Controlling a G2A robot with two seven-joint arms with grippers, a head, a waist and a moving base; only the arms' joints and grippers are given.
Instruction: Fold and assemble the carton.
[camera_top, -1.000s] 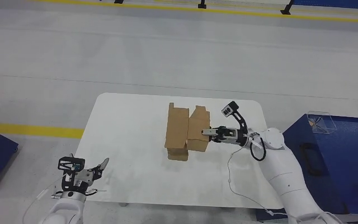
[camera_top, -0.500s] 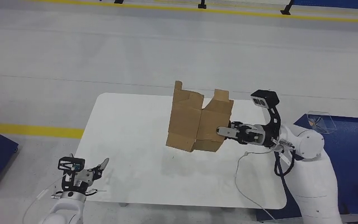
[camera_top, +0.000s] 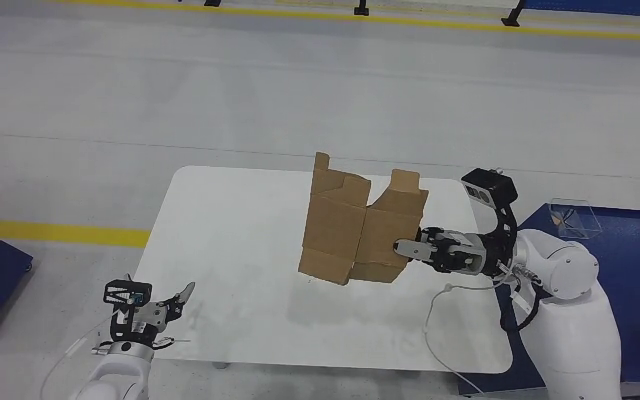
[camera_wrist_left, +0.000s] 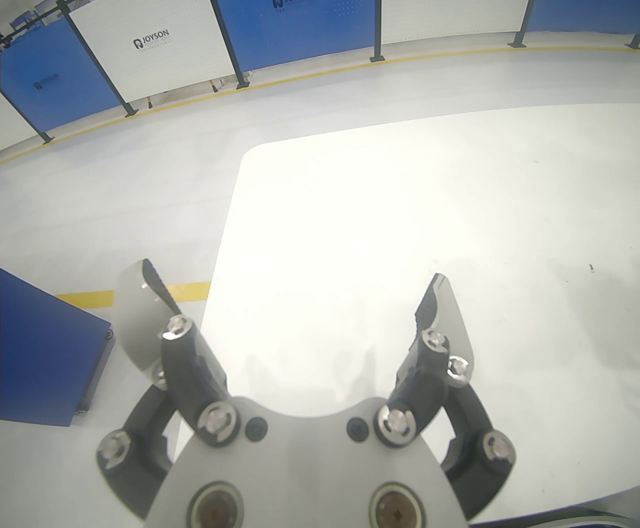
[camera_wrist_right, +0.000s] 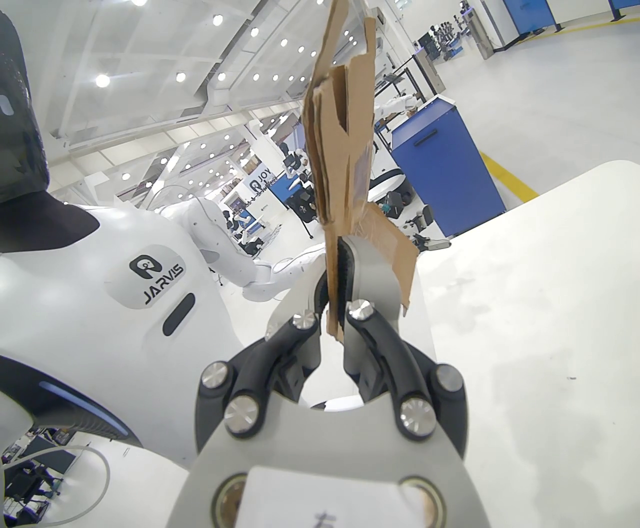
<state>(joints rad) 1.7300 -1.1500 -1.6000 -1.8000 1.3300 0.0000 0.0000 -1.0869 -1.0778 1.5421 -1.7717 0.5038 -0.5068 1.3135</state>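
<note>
the right pincer (camera_wrist_right: 336, 265) is clamped tight on a lower edge of the carton (camera_wrist_right: 340, 150), its two pads squeezing the flattened cardboard between them. from there the carton stands up edge-on as several brown layers pressed together, with a loose flap splaying out beside the grip. seen from above, the carton is a flat, unopened sheet with notched flaps, held upright. it appears raised clear of the tabletop (camera_top: 230, 230), over the middle-right part and nearer the right edge than the left. the left pincer (camera_wrist_left: 295, 295) hangs by the front left corner of the tabletop, well apart from the carton, with its fingers spread wide and nothing in them. the risk, as i judge it, lies in that single small grip low on a tall sheet. the cardboard could swing or pivot between the pads, or slide out if the arm turns quickly. the loose flap could also catch on the tabletop and crease the wrong way. with the other arm so far off, nothing steadies the far side, so opening the carton one-handed may buckle a panel instead of the fold line. counted: one carton, two pincers, one tabletop.
</note>
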